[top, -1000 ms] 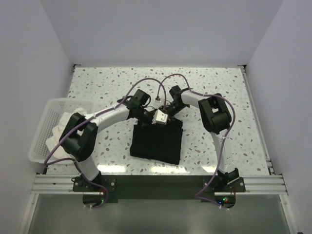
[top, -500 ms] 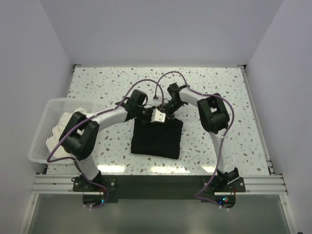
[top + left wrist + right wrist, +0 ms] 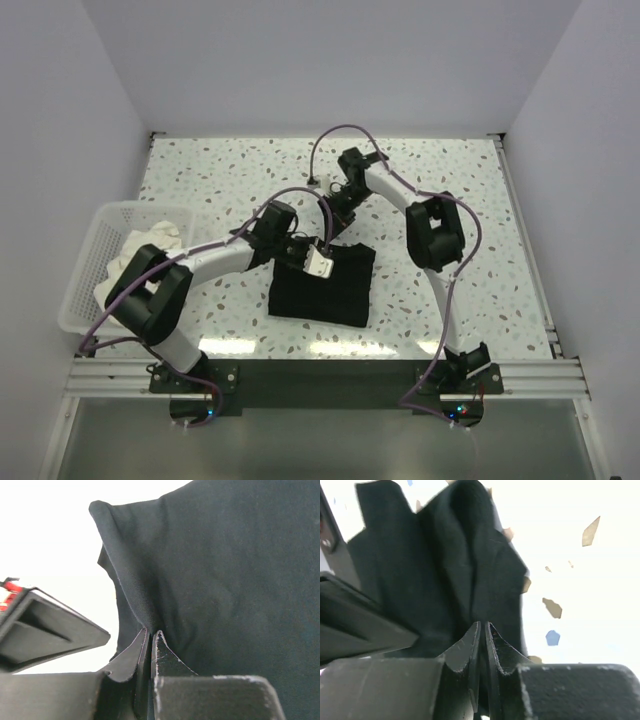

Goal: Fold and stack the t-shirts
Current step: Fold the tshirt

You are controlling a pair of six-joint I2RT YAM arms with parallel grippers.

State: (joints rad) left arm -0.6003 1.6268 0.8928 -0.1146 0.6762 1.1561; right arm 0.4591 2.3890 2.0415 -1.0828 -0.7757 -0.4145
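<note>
A black t-shirt (image 3: 325,290) lies folded into a rough square on the speckled table (image 3: 470,200), near the middle. My left gripper (image 3: 320,266) sits over its far part and is shut on a ridge of the black fabric (image 3: 145,605), which runs straight into the closed jaws (image 3: 151,631). My right gripper (image 3: 338,218) hangs just beyond the shirt's far edge, with a hairline gap between its jaws (image 3: 482,624) and no cloth seen in them. From there the black shirt (image 3: 445,565) shows ahead, bunched into soft folds. A white t-shirt (image 3: 150,240) lies crumpled in the basket.
A white plastic lattice basket (image 3: 84,265) stands at the table's left edge. Purple cables (image 3: 340,135) loop above both wrists. White walls close in the table on three sides. In the right wrist view the left arm's dark body (image 3: 355,630) fills the left side.
The right arm has drawn back toward the far wall, away from the shirt's far edge. The left gripper has stayed nearly in place over the shirt, still holding fabric. The shirt slid slightly away earlier.
</note>
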